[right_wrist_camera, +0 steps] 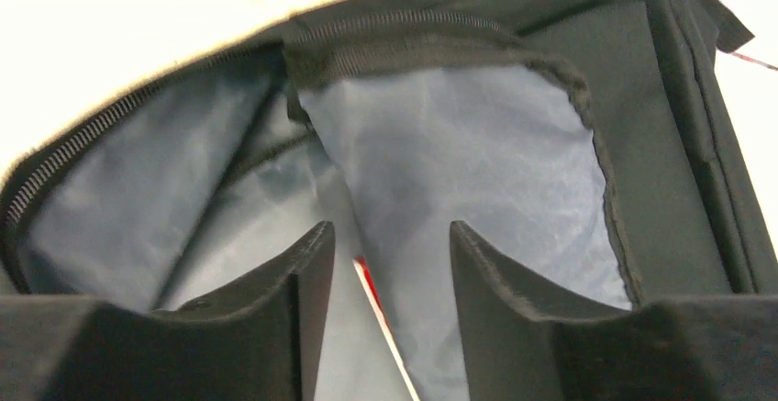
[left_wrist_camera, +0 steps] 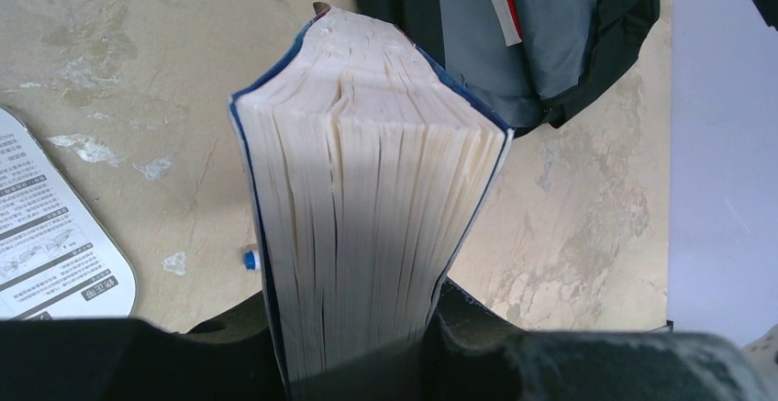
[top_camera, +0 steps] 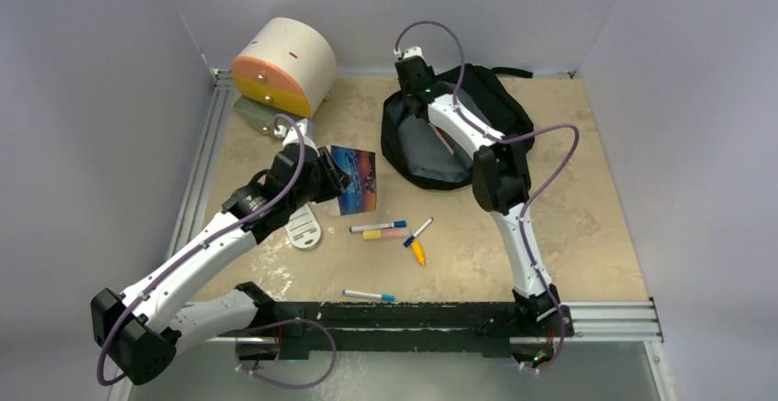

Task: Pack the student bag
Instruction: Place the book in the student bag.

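The student bag (top_camera: 459, 144) lies open at the back right of the table, its grey lining showing. My right gripper (top_camera: 417, 84) hangs over the bag's far left rim. In the right wrist view it (right_wrist_camera: 390, 231) is open inside the bag (right_wrist_camera: 477, 144), with a thin red and white strip (right_wrist_camera: 376, 305) lying untouched between the fingers. My left gripper (top_camera: 332, 181) is shut on a thick book (top_camera: 356, 179) with a colourful cover, left of the bag. The left wrist view shows the book's page edges (left_wrist_camera: 367, 190) clamped in the gripper (left_wrist_camera: 353, 328), with the bag (left_wrist_camera: 541, 43) beyond.
Several pens (top_camera: 378, 228) lie in the middle of the table, and one more pen (top_camera: 369, 295) lies near the front rail. A white printed card (top_camera: 305, 228) rests under my left arm. The cream and orange drawer box (top_camera: 284, 66) stands at the back left.
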Controlling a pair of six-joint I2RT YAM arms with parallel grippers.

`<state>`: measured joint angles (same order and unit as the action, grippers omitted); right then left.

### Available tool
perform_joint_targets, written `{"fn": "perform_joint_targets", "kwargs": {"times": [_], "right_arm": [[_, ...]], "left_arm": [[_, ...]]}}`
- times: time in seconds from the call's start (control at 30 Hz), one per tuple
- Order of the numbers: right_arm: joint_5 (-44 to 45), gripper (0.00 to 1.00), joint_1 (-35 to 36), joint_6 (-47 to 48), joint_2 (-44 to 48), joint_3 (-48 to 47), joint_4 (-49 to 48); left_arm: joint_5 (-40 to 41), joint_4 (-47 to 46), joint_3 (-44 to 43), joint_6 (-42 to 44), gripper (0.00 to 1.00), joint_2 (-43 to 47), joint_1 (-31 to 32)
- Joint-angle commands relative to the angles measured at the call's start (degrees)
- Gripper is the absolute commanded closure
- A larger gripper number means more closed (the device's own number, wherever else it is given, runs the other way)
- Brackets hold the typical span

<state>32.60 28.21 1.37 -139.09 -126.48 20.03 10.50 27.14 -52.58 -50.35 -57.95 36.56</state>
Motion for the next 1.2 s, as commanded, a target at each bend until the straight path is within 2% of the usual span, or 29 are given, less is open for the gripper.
{"fn": "perform_joint_targets", "kwargs": {"times": [0.0,0.2,0.47,0.73,0.83,1.0,1.17], "right_arm": [[-4.08,0.42,-1.46,-1.75,9.67,6.61,3.87],[-8.94,0.33,-2.28,0.28,16.10,16.08,6.99],[-2.35,0.30,-2.74,-0.06,13.21,18.30,4.74],[-11.96,0.26,-3.16,-0.93,13.93,18.08,-2.64],[-9.04,0.24,-3.16,-0.93,12.33,17.17,-5.68],[1.23,0.22,-3.16,1.97,7.47,14.27,-8.23],[4.31,0.20,-3.16,6.08,5.01,14.04,-10.63]], "left_arm": [[-0.48,-9.16,-3.98,-0.23,1.00,2.67,0.26],[-0.07,-10.16,-4.93,1.78,1.00,1.01,0.20],[-2.44,-10.95,-5.08,1.18,1.00,-0.30,0.24],[-2.78,-10.79,-3.77,-0.30,1.00,0.41,0.24],[-3.28,-10.83,-3.75,-0.92,1.00,0.22,0.27],[-3.22,-10.49,-3.72,-1.54,1.00,0.55,0.26],[-3.11,-10.10,-3.36,-2.44,1.00,0.91,0.24]]}}
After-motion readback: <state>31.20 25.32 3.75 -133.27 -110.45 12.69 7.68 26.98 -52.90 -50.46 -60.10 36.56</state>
